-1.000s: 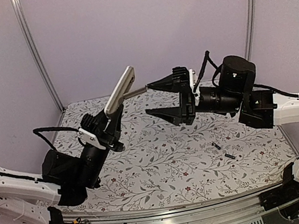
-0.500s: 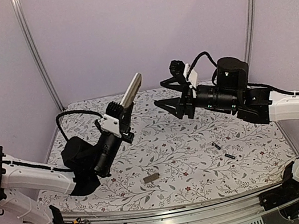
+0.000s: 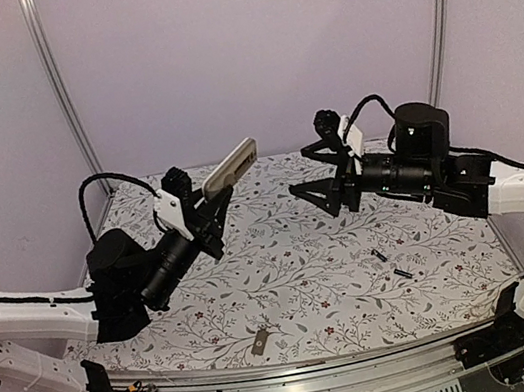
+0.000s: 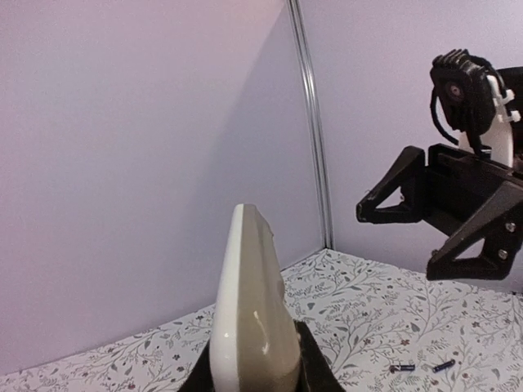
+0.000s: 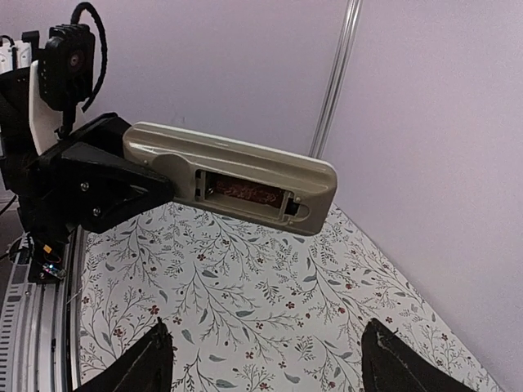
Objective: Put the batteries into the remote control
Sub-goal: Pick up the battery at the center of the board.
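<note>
My left gripper [image 3: 205, 206] is shut on the lower end of the remote control [image 3: 230, 169] and holds it in the air, tilted up to the right. In the right wrist view the remote's [image 5: 237, 180] grey-tan underside shows an open battery compartment [image 5: 243, 190], held by the left gripper [image 5: 90, 188]. The left wrist view shows the remote [image 4: 253, 302] edge-on. My right gripper [image 3: 323, 170] is open and empty, in the air to the remote's right. The two batteries [image 3: 379, 256] [image 3: 403, 274] lie on the table at the right, and also show in the left wrist view [image 4: 402, 368].
The small grey-tan cover piece [image 3: 259, 342] lies on the floral tablecloth [image 3: 292, 252] near the front edge. Purple walls and metal corner posts [image 3: 62, 99] enclose the table at the back and sides. A metal rail [image 3: 307, 391] runs along the front.
The cover piece came off the remote's end, dropped to the table and slid toward the front edge. The left gripper tilted the remote flatter. The right gripper drew back to the right, open.
</note>
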You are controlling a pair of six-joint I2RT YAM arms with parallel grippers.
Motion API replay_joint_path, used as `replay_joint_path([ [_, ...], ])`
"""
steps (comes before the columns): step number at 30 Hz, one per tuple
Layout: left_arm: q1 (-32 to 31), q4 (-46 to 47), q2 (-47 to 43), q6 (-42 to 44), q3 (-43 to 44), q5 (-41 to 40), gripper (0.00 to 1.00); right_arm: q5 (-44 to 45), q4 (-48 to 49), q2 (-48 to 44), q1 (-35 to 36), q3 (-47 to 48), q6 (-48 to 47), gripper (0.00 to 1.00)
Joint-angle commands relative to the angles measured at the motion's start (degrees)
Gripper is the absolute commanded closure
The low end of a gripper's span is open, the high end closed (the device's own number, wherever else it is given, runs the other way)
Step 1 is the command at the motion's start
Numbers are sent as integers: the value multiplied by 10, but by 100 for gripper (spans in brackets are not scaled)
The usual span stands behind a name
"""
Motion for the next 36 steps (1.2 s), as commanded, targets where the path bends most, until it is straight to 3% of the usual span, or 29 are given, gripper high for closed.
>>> replay_joint_path([
  [1,7,-142,-46,-115,6,61,100,-62,-57,-33,-6,-5,-30,21],
  [5,7,-212,-77,-195,12,86,100,-97,-82,-51,-6,-1,-81,19],
  [12,6,-284,-83,-326,25,109,100,-66,-112,-33,-3,35,-288,16],
  [17,7,-272,-75,-359,27,161,100,-74,-123,21,32,55,-391,3],
  [22,7,-257,-73,-358,19,188,100,-57,-118,58,56,60,-420,1],
  [26,6,-265,-87,-342,13,183,100,-35,-82,36,47,42,-346,1],
  [29,6,-286,-97,-324,10,149,100,-18,-97,18,13,51,-215,1],
  [36,7,-298,-117,-303,-8,122,100,38,-266,27,-137,72,68,13],
])
